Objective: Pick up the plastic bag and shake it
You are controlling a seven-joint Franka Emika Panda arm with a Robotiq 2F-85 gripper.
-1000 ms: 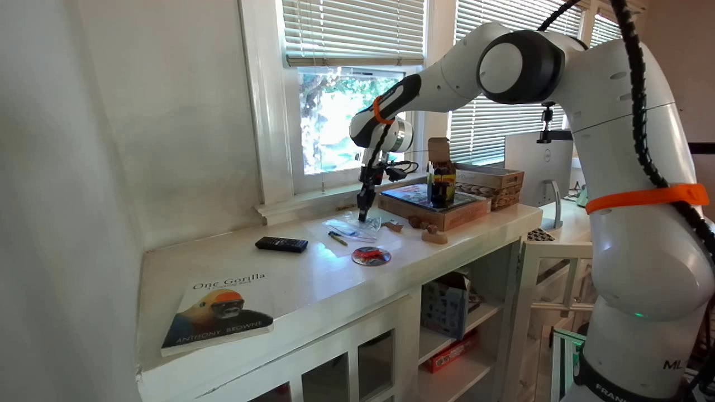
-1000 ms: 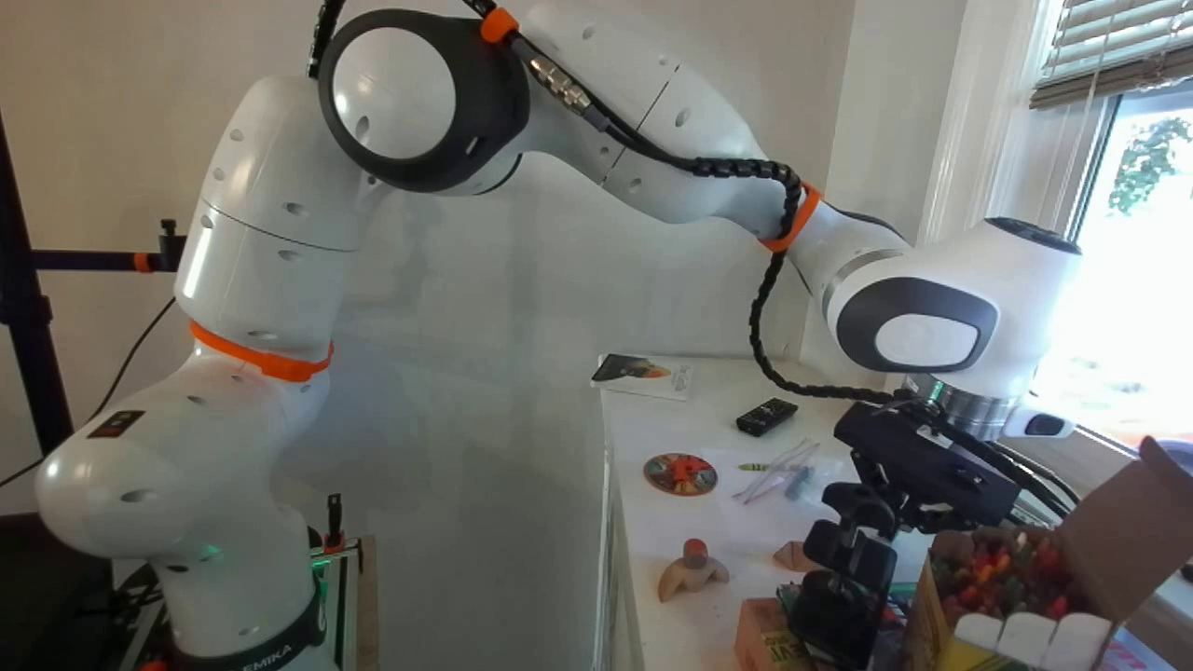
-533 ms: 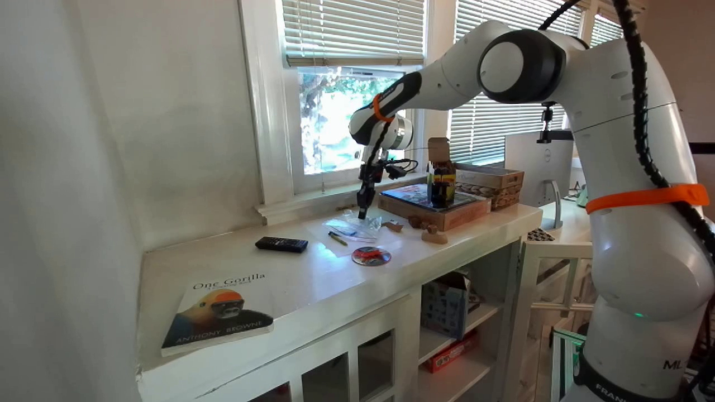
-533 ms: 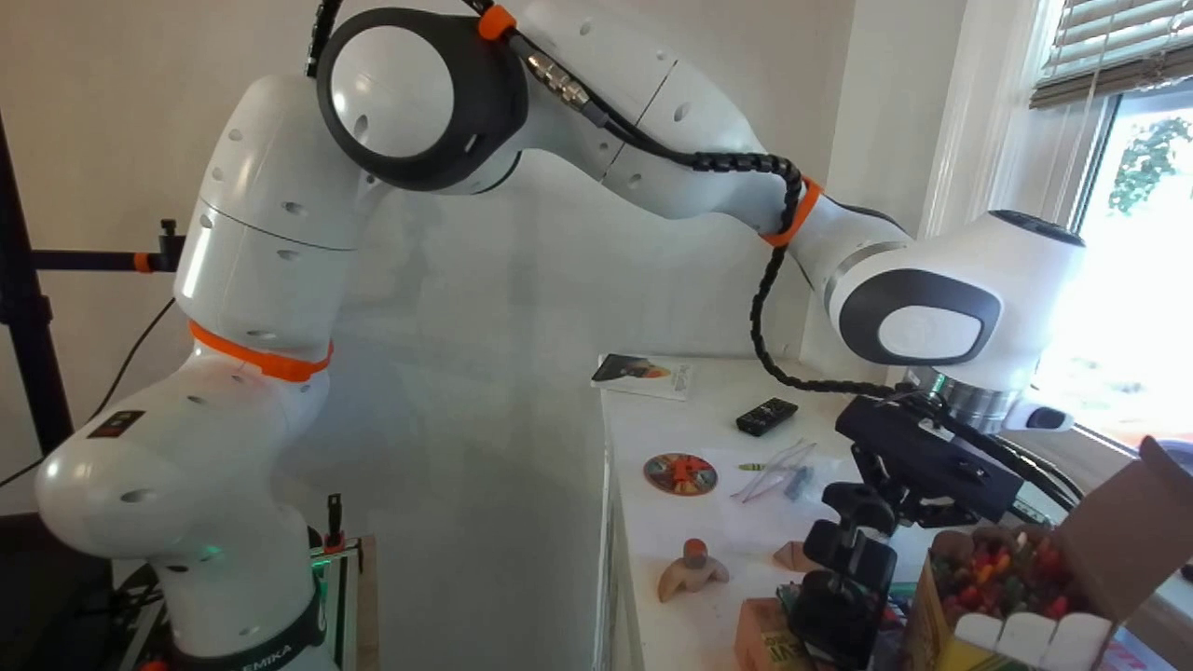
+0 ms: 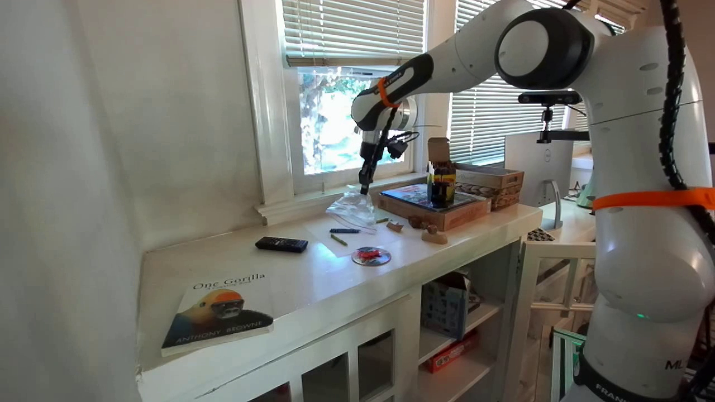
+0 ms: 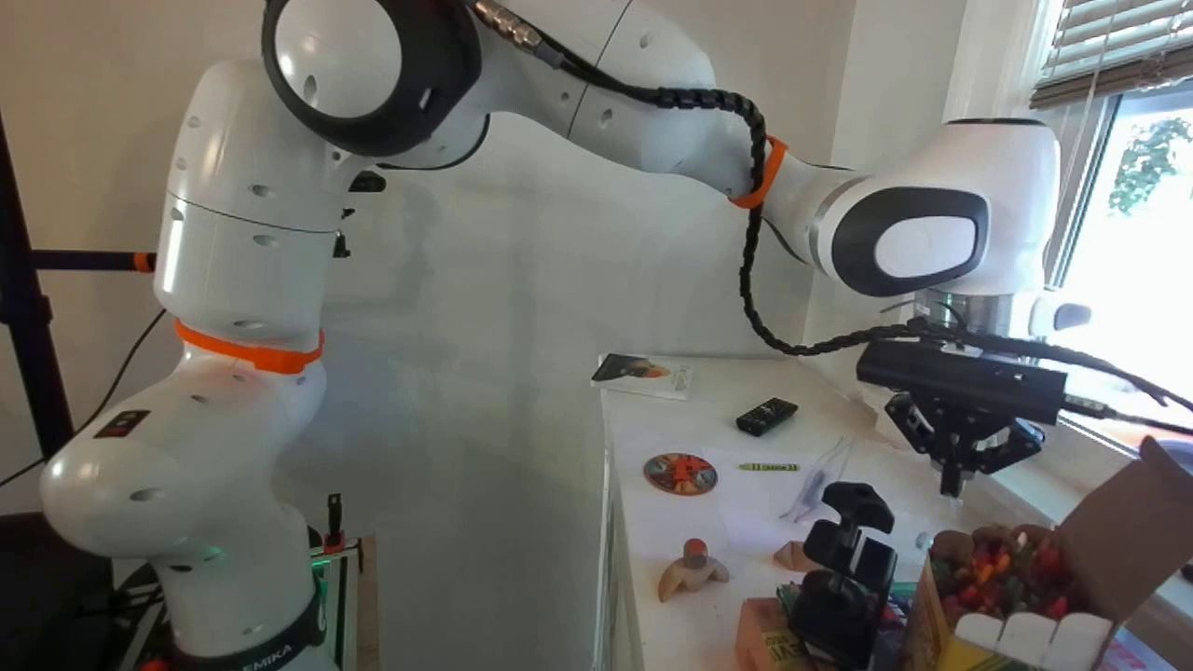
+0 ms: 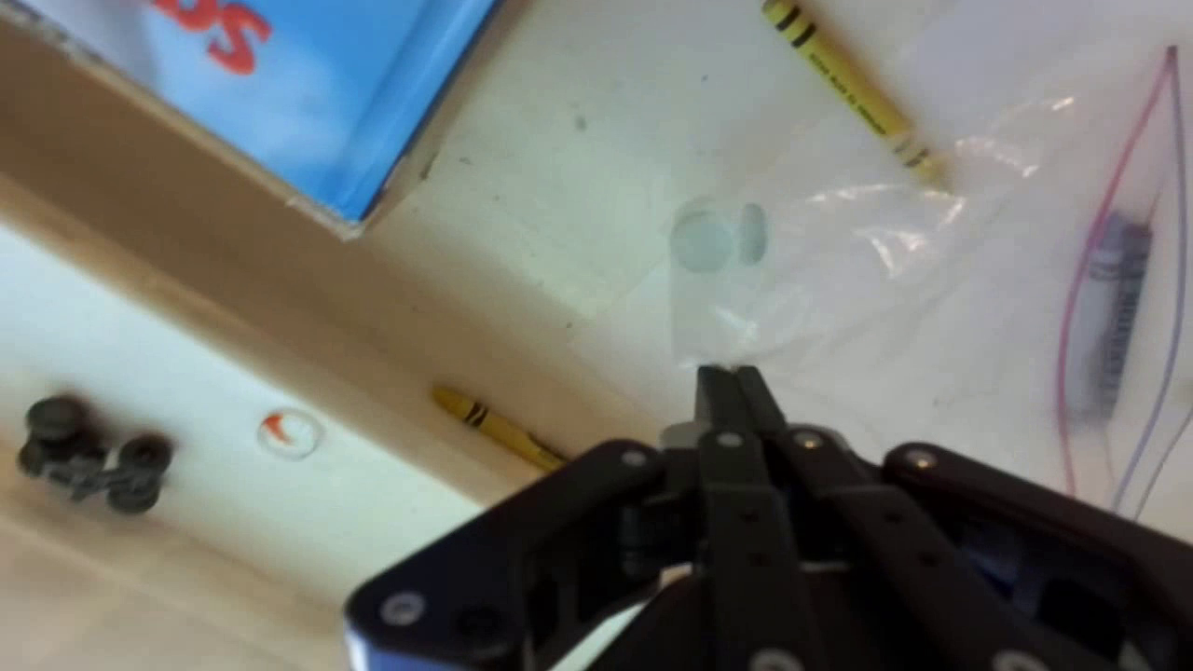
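Observation:
The plastic bag [image 5: 352, 207], thin and see-through, hangs from my gripper [image 5: 364, 191] above the counter in an exterior view. Its fingertips are pressed together on a part of the film. Whether the lower zip edge touches the counter, I cannot tell. In an exterior view the bag [image 6: 820, 480] is faint, with purplish zip lines left of the gripper [image 6: 952, 490]. In the wrist view, glossy folds of the bag [image 7: 899, 244] spread from the shut gripper [image 7: 730, 371] toward pink and blue zip lines at the right.
A dark crayon [image 5: 344, 230] and a yellow-green crayon [image 5: 338, 240] lie on the white sheet. Near them are a black remote [image 5: 281, 244], a round disc [image 5: 371, 256] and wooden pieces [image 5: 434, 234]. A flat box [image 5: 466, 211] carrying a crayon box [image 5: 442, 187] stands beside the gripper.
My gripper has risen with the bag shut in it. The bag, flat on the counter before, now hangs, and crayons under it show more plainly. The arm has drawn up and back.

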